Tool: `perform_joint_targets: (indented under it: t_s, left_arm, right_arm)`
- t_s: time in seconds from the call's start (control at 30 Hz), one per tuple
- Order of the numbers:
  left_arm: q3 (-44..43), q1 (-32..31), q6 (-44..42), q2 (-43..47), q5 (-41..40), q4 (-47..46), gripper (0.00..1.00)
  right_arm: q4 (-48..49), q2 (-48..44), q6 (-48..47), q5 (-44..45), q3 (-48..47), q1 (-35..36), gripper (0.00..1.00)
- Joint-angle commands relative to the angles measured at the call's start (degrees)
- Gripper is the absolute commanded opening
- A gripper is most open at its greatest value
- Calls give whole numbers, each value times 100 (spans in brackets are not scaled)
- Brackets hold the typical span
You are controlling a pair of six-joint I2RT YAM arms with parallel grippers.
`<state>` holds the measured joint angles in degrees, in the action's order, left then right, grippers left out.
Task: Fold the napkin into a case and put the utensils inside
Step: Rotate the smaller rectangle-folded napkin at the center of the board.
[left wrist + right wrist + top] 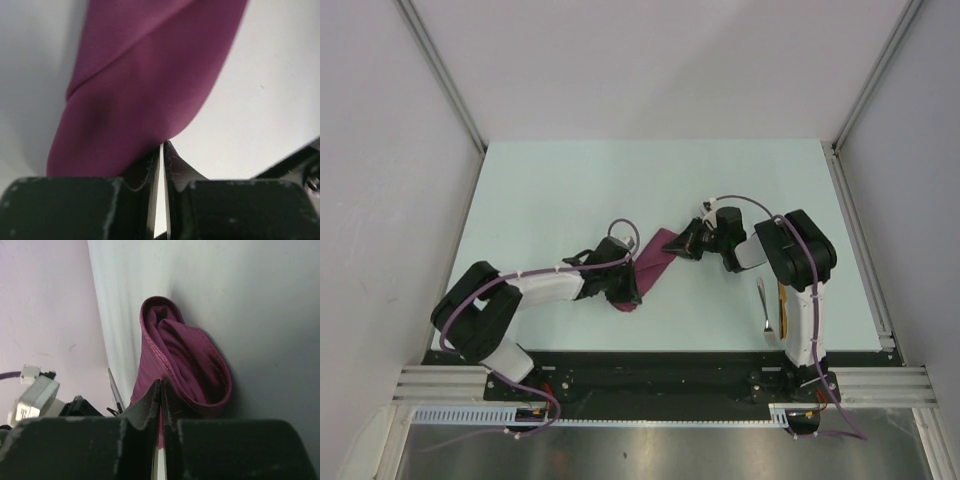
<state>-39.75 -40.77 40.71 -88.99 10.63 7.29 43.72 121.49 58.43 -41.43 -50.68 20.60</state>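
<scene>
1. The left gripper (pixel 626 290) sits at the 7 o'clock end of a plum-magenta cloth napkin (pixel 658 258) that is folded into a narrow soft strip. In the left wrist view its black fingers (pixel 145 172) are drawn almost together, with only a thin slit between them. The cloth narrows down into their tips and is pinched there.
2. The napkin lies on the pale mint table (pixel 570 190), a little toward 6 o'clock of the table's middle. Its long axis runs from 7 o'clock to 1 o'clock in the top view. The 7 o'clock end is partly hidden under the left gripper.
3. The right gripper (pixel 688 245) meets the napkin's 1 o'clock end. In the right wrist view its fingers (pixel 148 402) are pressed closed on the stitched hem. Beyond the tips the cloth stands open as a rolled, hollow mouth with loose folds inside.
4. A slim silver metal fork (pixel 766 312) lies flat on the table toward 4 o'clock from the napkin and well apart from it. Its long axis runs roughly 12 to 6 o'clock.
5. A thin golden-yellow utensil (pixel 782 300) lies just beside the fork at its 3 o'clock side and parallel to it. The right arm partly covers it.
</scene>
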Motion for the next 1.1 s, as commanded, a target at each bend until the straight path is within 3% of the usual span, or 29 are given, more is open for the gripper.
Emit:
perform_joint_targets:
  t_s: [0.0,0.07,0.27,0.4,0.5,0.57,0.6,0.67,0.73,0.87,0.9,1.0,1.07]
  left_arm:
    - [-33,560,-853,-285,-1414,1484,13]
    - [-138,676,-1011,-320,-1389,1530,12]
    - [-428,992,-1443,-461,-1872,1846,9]
    - [-727,1098,-820,-357,-2276,2118,5]
    - [-667,1089,-784,310,-2303,2102,7]
    - [-526,1089,-688,1028,-2329,1996,15]
    - [-421,1098,-652,1198,-2285,1961,27]
    - [-455,1229,-617,1436,-2268,2126,30]
    - [-657,1282,-660,1516,-1812,2198,31]
    - [-438,1274,-565,1920,-362,884,34]
    - [-533,1274,-399,1738,-265,775,30]
    - [-902,1274,-265,1202,123,590,24]
    - [-956,1291,-222,744,-103,589,21]
  right_arm:
    - [5,-284,142,434,-179,146,6]
    - [-135,-354,81,373,-355,199,9]
    - [-2567,-1407,-1464,784,-1172,146,24]
    - [-4209,-2173,-2362,1242,-1567,-38,34]
    - [-4819,-2551,-2705,1068,-1630,-310,41]
    - [-5031,-2700,-2741,936,-1595,-460,44]
    - [-5119,-2753,-2715,778,-1455,-591,45]
    - [-5137,-2999,-2514,846,-1183,-793,45]
    - [-5714,-3140,-2495,1434,-936,-961,47]
    - [-6929,-3621,-2802,2472,-673,-1207,55]
    - [-7104,-3754,-2811,2612,-524,-1286,61]
    - [-7334,-4499,-2767,3017,12,-1637,65]
    - [-7474,-4844,-2758,3114,286,-1892,65]
